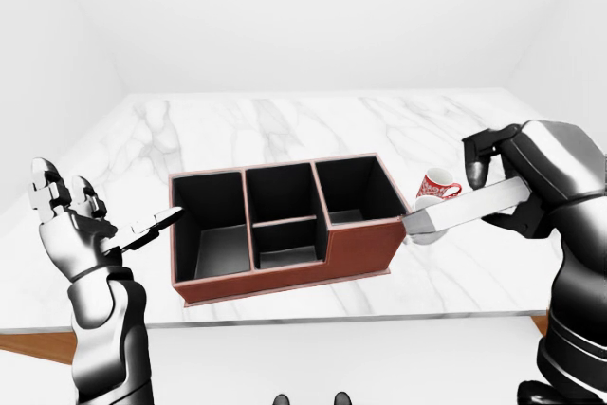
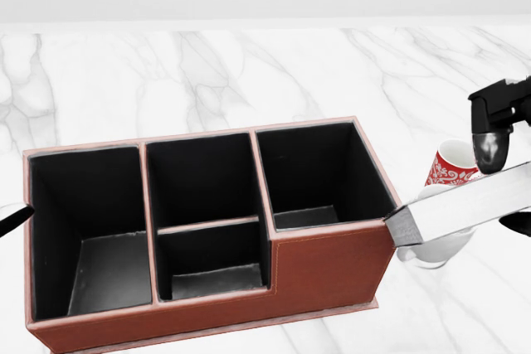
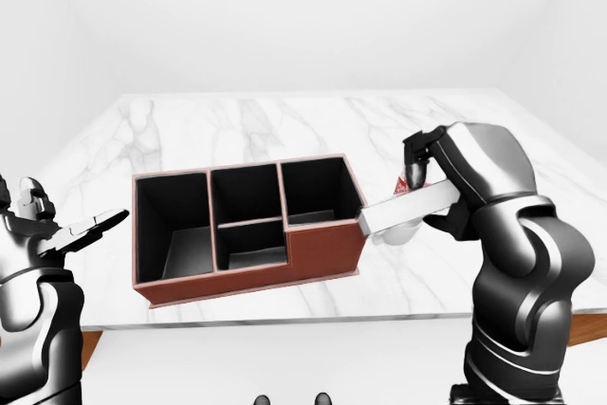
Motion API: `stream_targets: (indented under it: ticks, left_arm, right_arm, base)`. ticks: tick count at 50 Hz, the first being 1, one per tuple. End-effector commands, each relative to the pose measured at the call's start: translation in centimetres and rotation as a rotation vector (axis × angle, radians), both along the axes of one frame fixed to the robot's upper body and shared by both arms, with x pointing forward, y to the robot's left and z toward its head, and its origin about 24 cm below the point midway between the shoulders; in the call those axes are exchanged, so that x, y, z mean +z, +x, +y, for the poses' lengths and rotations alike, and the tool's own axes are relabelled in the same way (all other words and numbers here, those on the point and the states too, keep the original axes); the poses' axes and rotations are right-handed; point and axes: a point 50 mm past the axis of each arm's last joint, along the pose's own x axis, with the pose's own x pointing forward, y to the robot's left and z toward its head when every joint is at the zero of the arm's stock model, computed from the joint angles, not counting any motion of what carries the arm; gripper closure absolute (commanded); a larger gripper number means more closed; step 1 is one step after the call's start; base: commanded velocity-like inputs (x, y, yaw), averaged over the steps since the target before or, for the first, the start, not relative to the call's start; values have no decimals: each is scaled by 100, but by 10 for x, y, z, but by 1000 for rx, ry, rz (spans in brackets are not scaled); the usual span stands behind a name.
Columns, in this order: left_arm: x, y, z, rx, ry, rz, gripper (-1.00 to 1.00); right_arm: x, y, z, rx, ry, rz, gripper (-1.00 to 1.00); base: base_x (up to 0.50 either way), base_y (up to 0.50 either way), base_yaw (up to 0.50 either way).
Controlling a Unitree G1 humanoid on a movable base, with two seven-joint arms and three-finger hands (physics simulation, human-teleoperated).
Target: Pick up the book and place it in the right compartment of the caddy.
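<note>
The red-brown caddy (image 1: 285, 277) stands on the white marble table, with dark compartments; the right compartment (image 2: 319, 176) holds nothing. My right hand (image 1: 493, 192) is shut on a flat grey book (image 1: 465, 206) and holds it tilted above the table. The book's free end (image 2: 406, 225) is at the caddy's right near corner, about rim height, outside the compartment. My left hand (image 1: 142, 231) is open with fingers spread, just left of the caddy's left wall, and holds nothing.
A red-and-white patterned mug (image 2: 452, 167) stands on the table right of the caddy, partly hidden behind the book. The table's near edge (image 1: 313, 318) runs along the bottom of the left-eye view.
</note>
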Motion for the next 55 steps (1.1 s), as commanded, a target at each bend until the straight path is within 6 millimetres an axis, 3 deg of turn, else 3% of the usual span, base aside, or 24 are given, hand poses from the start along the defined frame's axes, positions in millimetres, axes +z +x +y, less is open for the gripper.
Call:
stream_targets:
  ticks: [1, 13, 23, 29, 42, 55]
  left_arm:
    - [0, 1, 0, 1, 2, 0, -100]
    - [0, 1, 0, 2, 1, -1, -100]
    - [-1, 1, 0, 2, 0, 4, -100]
    - [0, 0, 1, 3, 0, 0, -100]
    - [-1, 1, 1, 2, 0, 5, -100]
    - [-1, 1, 1, 3, -1, 5, -100]
  right_arm:
    - [67, 5, 56, 181, -123, -272, 100]
    - [90, 59, 90, 393, 40, -179, 100]
    - [68, 117, 94, 549, 357, 70, 100]
    - [61, 154, 86, 487, 531, 158, 100]
    - [36, 183, 66, 285, 560, 329, 100]
    - [23, 189, 50, 115, 411, 426, 100]
  base:
    - [0, 0, 0]
    - [0, 0, 0]
    - [0, 0, 0]
    - [0, 0, 0]
    - [0, 0, 0]
    - [0, 0, 0]
